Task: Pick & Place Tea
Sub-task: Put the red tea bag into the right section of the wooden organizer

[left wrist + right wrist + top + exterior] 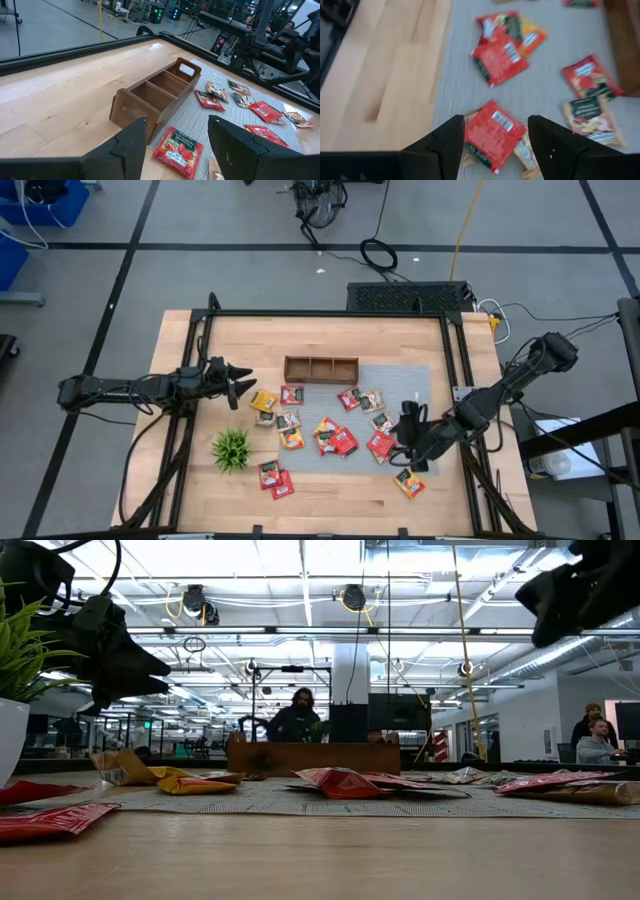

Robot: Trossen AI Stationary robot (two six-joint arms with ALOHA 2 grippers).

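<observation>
The tea packets lie scattered over the grey mat (400,375) and the bare wood of the worktop (180,480): most sit in a loose band across the middle, just in front of the wooden tray (321,369), two red ones (277,478) lie near the front edge beside the small green plant (231,448), and one orange packet (408,482) lies towards the front right corner. The tray stands at the back edge of the mat, and all three of its compartments look empty, so by my reading no packet has been placed yet and the step in hand is the first pick.

The right tool (408,432) hovers above the right part of the mat with its jaws standing half open and nothing between them; in its wrist view a red packet (494,133) lies directly beyond the two fingers (451,142). The left tool (240,383) hangs over the left side of the worktop, pointing towards the tray, also half open and empty, with a red packet (178,150) lying just ahead of it beside the tray's near end.

The next move probably calls for the right tool to descend straight onto its red packet. The packet lies flat and overlaps another at its edge, so the fingers must catch one packet alone, likely by an edge, before carrying it to a tray compartment.
</observation>
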